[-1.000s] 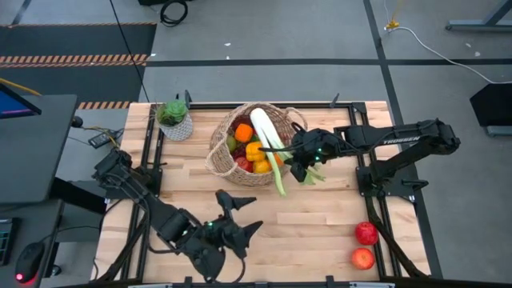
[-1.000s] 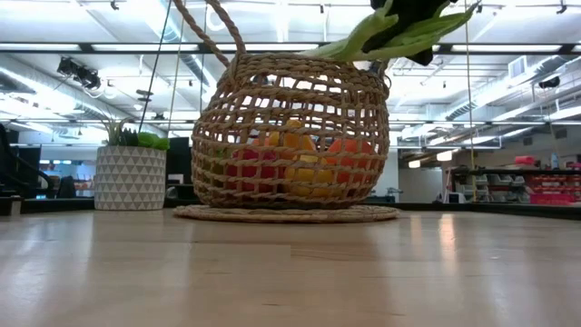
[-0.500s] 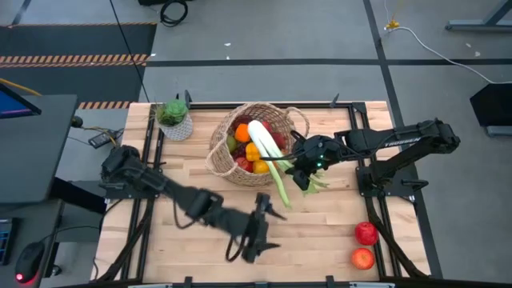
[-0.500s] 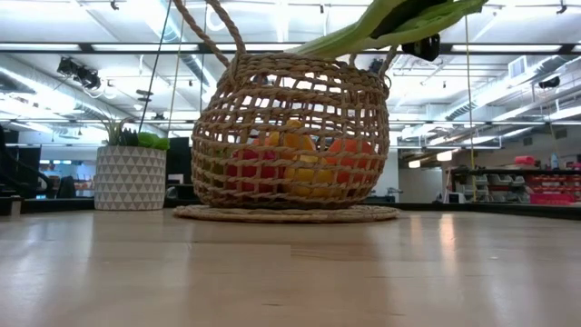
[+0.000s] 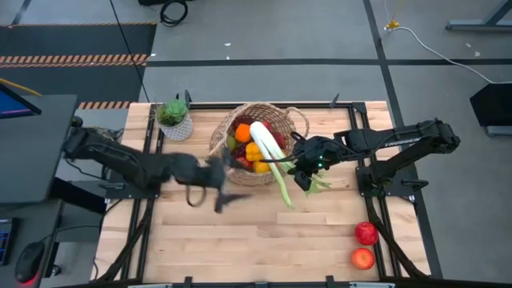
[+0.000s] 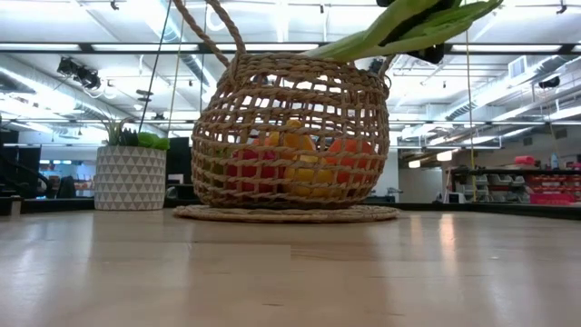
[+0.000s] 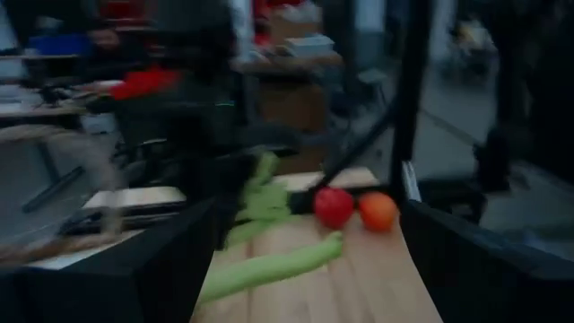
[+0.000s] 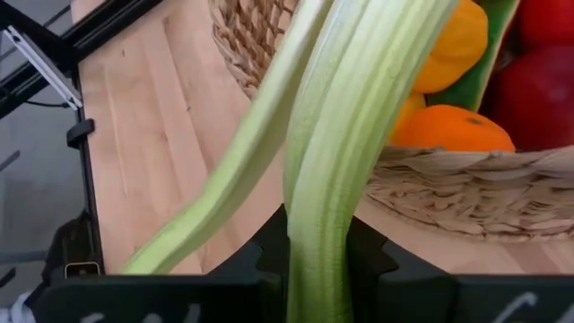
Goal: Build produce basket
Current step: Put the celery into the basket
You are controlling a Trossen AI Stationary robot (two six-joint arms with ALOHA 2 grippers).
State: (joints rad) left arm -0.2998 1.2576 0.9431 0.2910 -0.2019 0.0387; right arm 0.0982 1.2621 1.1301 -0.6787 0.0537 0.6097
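The woven basket point(image 5: 256, 146) stands at the table's far middle with oranges, yellow peppers and red fruit inside point(image 6: 290, 168). The long leek point(image 5: 270, 156) lies with its white end on the fruit and crosses the basket's right rim; its green leaves point(image 6: 408, 25) stick out above the rim. My right gripper point(image 5: 308, 170) is shut on those leaves, just right of the basket. My left gripper point(image 5: 218, 198), blurred, is open just to the near left of the basket and holds nothing. A red apple and an orange-red fruit lie at the near right. My right gripper pinches the leek's green stalk point(image 8: 316, 235) between its two fingers point(image 8: 363, 251). It comes from the table's right, slanting down, with the fingers across the stalk. The green end is held up clear of the table. One loose leaf point(image 8: 206, 224) hangs free beside the hold.
A small white pot with a green plant point(image 5: 174, 120) stands at the far left, beside the basket. The two fruits point(image 7: 354, 208) also show in the left wrist view. Bare wood lies across the near middle of the table point(image 5: 264, 240).
My left arm has swung fast from the table's near edge toward the far side and left, ending close to the basket, and its wrist has rolled; its gripper has stayed open. My right gripper has kept its hold on the leek.
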